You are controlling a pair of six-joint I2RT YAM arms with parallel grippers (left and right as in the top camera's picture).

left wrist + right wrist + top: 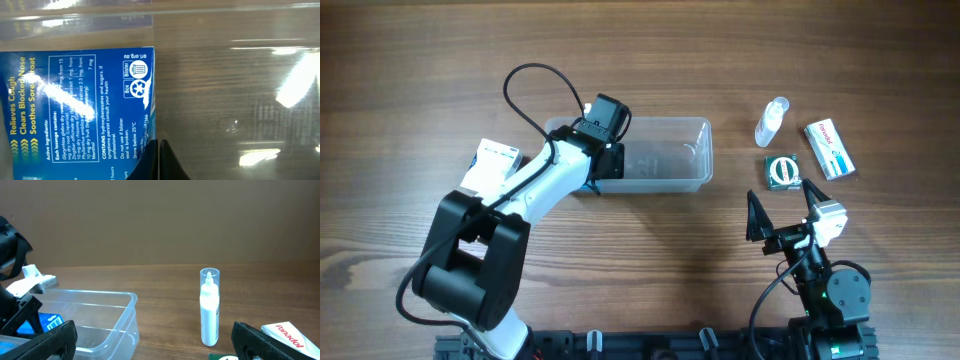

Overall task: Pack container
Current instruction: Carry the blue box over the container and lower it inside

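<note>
The left gripper (610, 160) hangs inside the left end of the container (708, 150). A blue box (75, 110) fills the space just in front of its jaws. Two dark fingers (164, 162), shut together, show at the box's lower right edge, seemingly touching it. The jaws do not pinch the box. The rest of the container stretches away ahead of the jaws, and the wood shows through its clear floor. A white box (490, 160) lies on the table (640, 60) behind this gripper, beside the arm and well apart from the jaws.

The right gripper (778, 192) hovers with its jaws spread wide and nothing between them. A green pack (782, 170) lies just ahead of the fingertips. The bottle (209, 307) stands upright farther ahead, and a Panadol box (292, 335) lies ahead by the right finger. From this gripper the container sits ahead and off to the left, well apart from the jaws.
</note>
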